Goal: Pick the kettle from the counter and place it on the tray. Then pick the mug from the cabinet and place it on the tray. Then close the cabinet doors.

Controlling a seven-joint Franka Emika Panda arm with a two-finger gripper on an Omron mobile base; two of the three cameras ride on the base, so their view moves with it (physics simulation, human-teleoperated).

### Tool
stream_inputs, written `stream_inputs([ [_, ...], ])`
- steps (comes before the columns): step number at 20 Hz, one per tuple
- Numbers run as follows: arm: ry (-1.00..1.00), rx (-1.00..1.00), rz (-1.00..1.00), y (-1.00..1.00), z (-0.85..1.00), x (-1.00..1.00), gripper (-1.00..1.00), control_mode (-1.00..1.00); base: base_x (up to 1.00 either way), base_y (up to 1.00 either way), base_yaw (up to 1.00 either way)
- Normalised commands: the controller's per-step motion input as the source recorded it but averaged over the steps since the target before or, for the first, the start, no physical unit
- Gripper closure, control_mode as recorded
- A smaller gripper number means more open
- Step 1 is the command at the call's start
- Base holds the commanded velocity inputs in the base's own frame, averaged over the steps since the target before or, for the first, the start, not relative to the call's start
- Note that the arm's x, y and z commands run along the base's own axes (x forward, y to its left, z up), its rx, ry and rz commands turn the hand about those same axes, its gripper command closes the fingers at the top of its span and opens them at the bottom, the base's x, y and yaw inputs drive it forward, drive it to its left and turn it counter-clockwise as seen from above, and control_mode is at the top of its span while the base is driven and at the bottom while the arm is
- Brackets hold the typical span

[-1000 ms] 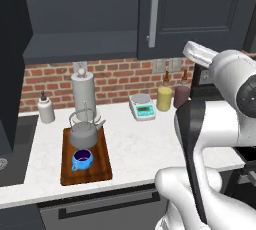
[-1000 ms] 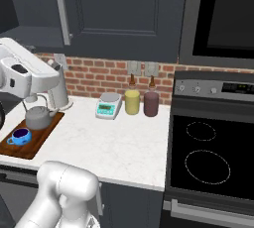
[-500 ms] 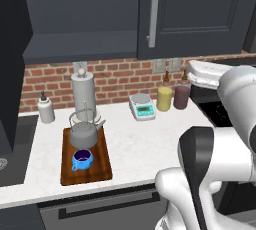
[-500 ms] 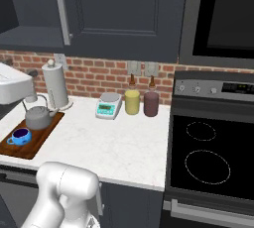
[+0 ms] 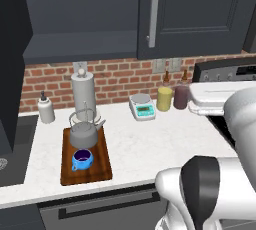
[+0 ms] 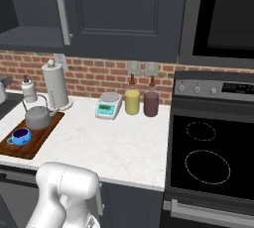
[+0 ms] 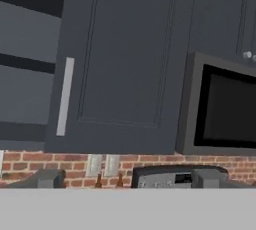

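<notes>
Gripper fingertips rise low in the hand view, well apart from each other with nothing between them — jaws wide, holding and touching nothing. They face the cabinet, whose left side stands open on a dark shelf, while the door on the right is shut, its silver bar handle running upright along its left edge.

By the look of things, closing the doors is the step left. In the left base view an open door juts toward the camera at the far left; the arm's white wrist shows at the right, so the door to be swung lies away to the robot's left and above the counter. Its long axis is vertical, and the push would likely have to go sideways across the opening.

On the counter the tray already carries the kettle at its back end and the blue mug just in front of it — both appear placed. Behind them stands a paper-towel roll; a scale and two jars sit further right.
</notes>
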Motion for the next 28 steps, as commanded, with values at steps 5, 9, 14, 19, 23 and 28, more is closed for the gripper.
stream_inputs([
  [5, 0.08, -0.25, 0.03, 0.44, 0.00, -0.35, -1.00, -1.00, 0.00, 0.00, 0.00],
  [9, 0.14, -0.24, 0.15, 0.49, 0.00, -0.24, -1.00, -1.00, 0.00, 0.00, 0.00],
  [14, 0.01, -0.35, 0.27, 0.53, 0.05, -0.18, -1.00, -1.00, 0.00, 0.00, 0.00],
  [19, -0.01, -0.41, 0.36, 0.62, 0.09, -0.27, -1.00, -1.00, 0.00, 0.00, 0.00],
  [23, -0.04, -0.36, 0.30, 0.72, 0.05, -0.18, -1.00, -1.00, 0.00, 0.00, 0.00],
  [28, 0.00, -0.25, 0.18, 0.77, 0.06, 0.00, -1.00, -1.00, 0.00, 0.00, 0.00],
])
